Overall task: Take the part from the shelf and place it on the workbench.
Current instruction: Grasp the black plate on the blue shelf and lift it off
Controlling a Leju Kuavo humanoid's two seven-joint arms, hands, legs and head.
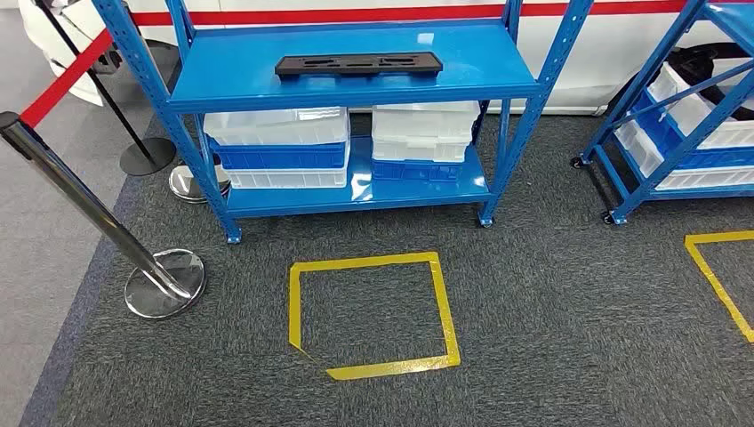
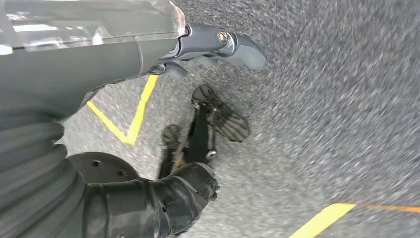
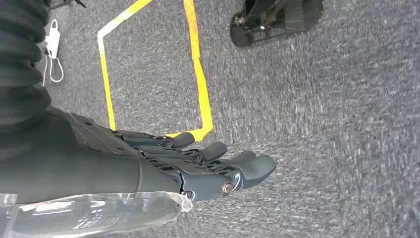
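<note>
Head view: black part (image 1: pixel 358 64) on blue shelf (image 1: pixel 267 84), untouched. Left hand (image 2: pixel 208 47) and right hand (image 3: pixel 198 158) hang loose-fingered, holding nothing. Step: approach. Next: reach up, grasp part.

**Bins, barrier posts and floor tape**

Stacked clear and blue plastic bins (image 1: pixel 277 149) fill the lower level, a second stack (image 1: pixel 425 142) to their right. A chrome stanchion (image 1: pixel 133 258) stands near left, a red barrier belt (image 1: pixel 62 84) beyond it. A yellow tape square (image 1: pixel 373 313) marks the grey carpet (image 1: pixel 569 338). A second blue rack (image 1: pixel 676 133) stands far right.
</note>
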